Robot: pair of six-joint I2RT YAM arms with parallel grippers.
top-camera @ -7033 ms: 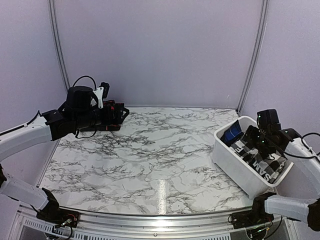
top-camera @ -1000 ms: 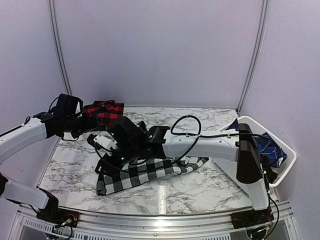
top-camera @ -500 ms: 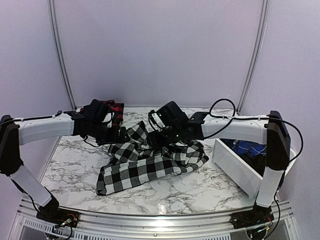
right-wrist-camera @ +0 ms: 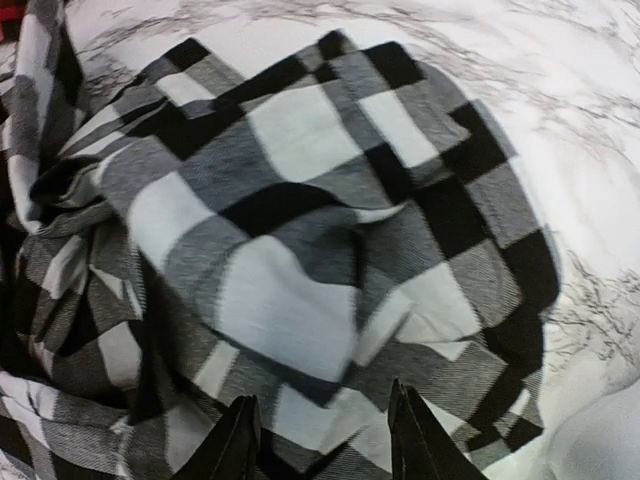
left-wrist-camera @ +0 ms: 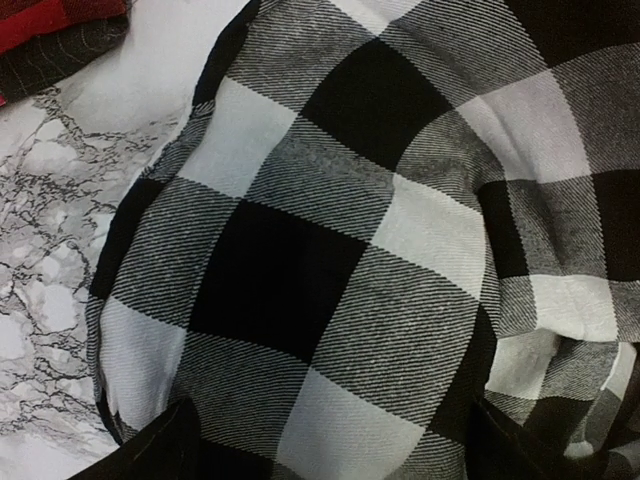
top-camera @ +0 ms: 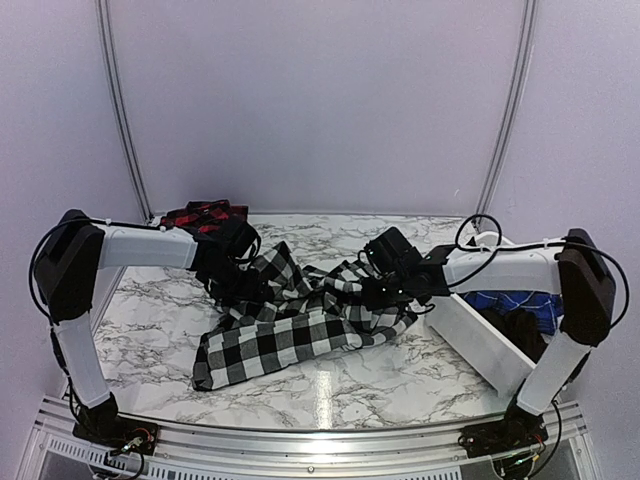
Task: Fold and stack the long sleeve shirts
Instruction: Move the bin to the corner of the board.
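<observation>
Top view: the left gripper (top-camera: 238, 287) is buried in the black-and-white shirt (top-camera: 290, 335), so its jaws are hidden. The wrist cams cut the fingers off at the bottom edge, only tips showing, so can't tell if the right gripper (right-wrist-camera: 325, 435) actually pinches fabric. The red-and-black shirt (top-camera: 207, 216) sits half behind the left arm (top-camera: 150, 245). The right arm (top-camera: 500, 268) partly blocks what's in the bin (top-camera: 470, 335).

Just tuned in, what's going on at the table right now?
Both arms are working on the black-and-white shirt, which lies crumpled and unfolded on the table. The left gripper is open, its fingers spread over the shirt's left part. The right gripper is down on the right part with its jaws partly apart; whether it has fabric pinched is unclear. The red-and-black shirt sits at the back left, and the white bin on the right.
</observation>
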